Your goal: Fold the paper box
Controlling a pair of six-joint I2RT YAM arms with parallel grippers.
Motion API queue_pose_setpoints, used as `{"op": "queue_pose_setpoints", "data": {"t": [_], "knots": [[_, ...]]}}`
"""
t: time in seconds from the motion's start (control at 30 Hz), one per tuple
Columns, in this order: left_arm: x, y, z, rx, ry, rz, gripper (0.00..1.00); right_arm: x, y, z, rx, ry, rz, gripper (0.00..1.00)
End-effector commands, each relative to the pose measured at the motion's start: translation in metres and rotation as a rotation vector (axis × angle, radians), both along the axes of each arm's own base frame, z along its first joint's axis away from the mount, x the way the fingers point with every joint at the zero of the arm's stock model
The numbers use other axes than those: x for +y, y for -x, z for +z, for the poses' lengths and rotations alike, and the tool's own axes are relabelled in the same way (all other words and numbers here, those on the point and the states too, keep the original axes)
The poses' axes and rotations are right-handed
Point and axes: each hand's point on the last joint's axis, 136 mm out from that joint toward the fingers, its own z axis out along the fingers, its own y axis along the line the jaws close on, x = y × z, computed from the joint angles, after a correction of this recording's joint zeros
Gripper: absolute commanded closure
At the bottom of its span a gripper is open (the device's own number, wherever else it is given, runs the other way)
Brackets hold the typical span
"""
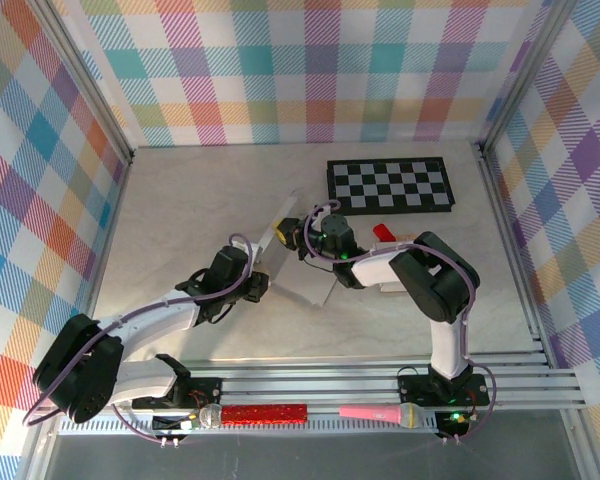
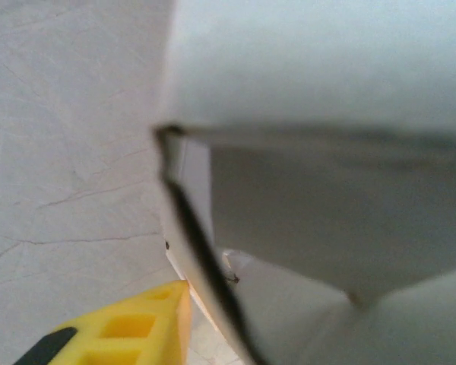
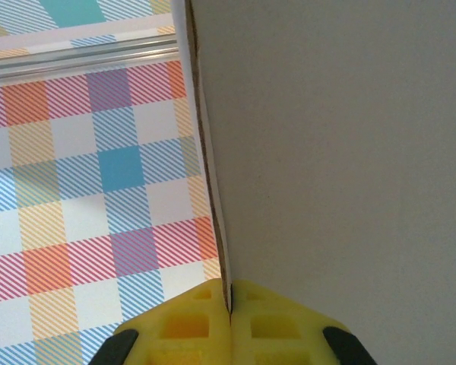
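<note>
Pinches an edge of the white cardboard paper box (image 1: 308,287), midway across the pale table (image 1: 180,210), in the right claw (image 3: 229,303), holds the left claw (image 1: 257,285) beside it part open, and risks tearing the card if pulled askew.

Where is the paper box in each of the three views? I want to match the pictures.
Top external: the paper box lies mid-table, between the two arms.
Left wrist: it covers the right and upper part, very close and blurred.
Right wrist: its panel takes the right half.
Shared landmark: the right gripper, yellow fingers pinching the box's edge, also in the top view.
</note>
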Motion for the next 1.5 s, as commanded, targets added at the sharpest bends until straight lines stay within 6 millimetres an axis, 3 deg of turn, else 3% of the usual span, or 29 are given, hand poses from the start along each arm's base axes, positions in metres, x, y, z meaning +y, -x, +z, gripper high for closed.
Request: {"op": "queue_pose_setpoints", "data": {"t": [0.0, 0.27, 0.43, 0.9, 1.03, 1.23, 1.47], "knots": [[-0.003, -0.019, 0.019, -0.098, 0.014, 0.03, 0.73, 0.006, 0.0, -0.009, 0.024, 0.012, -0.001, 1.0], [-0.01, -0.026, 0.017, -0.106, 0.066, 0.052, 0.73, 0.002, -0.001, -0.022, 0.066, 0.024, -0.039, 1.0], [-0.015, -0.032, 0.011, -0.103, 0.091, 0.059, 0.67, 0.004, -0.001, -0.017, 0.077, 0.013, -0.06, 1.0], [-0.017, -0.056, 0.025, -0.18, 0.127, 0.145, 0.58, 0.007, 0.002, -0.013, 0.103, 0.033, -0.107, 1.0], [-0.014, -0.064, 0.024, -0.202, 0.106, 0.172, 0.6, 0.006, 0.008, -0.021, 0.122, 0.061, -0.105, 1.0], [-0.024, -0.074, 0.026, -0.204, 0.104, 0.154, 0.74, 0.005, 0.011, -0.029, 0.145, 0.076, -0.103, 1.0], [-0.024, -0.087, 0.034, -0.233, 0.112, 0.198, 0.71, 0.008, 0.012, -0.038, 0.147, 0.102, -0.114, 1.0]]}}
